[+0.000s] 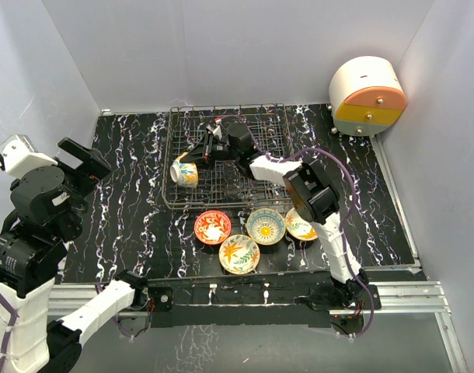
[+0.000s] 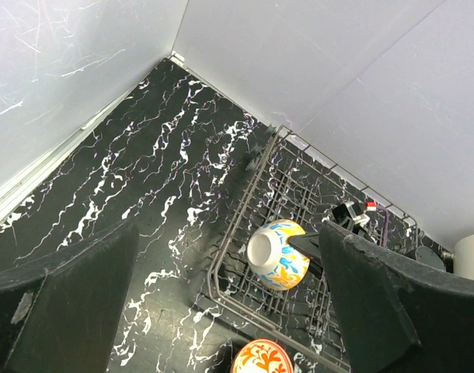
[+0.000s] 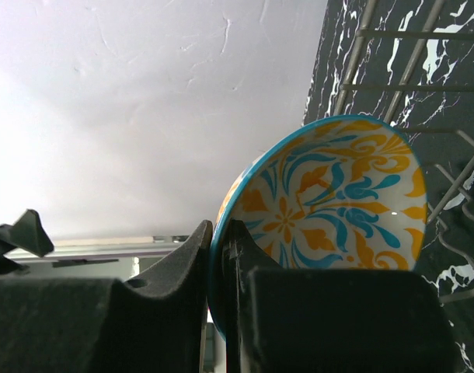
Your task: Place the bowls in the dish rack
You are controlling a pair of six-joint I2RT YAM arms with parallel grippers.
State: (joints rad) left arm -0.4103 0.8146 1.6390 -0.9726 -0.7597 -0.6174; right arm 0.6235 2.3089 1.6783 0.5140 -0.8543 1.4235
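One glossy round bowl (image 1: 184,172) tilts sideways inside the square wire-grid rack (image 1: 262,124).

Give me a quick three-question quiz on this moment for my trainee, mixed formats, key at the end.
1. True or false: the right gripper is shut on the rim of the blue-orange bowl.
2. How many bowls sit on the table in front of the dish rack?
3. The left gripper is: A open and empty; B shut on a bowl; C inside the rack.
Key: 1 true; 2 four; 3 A.
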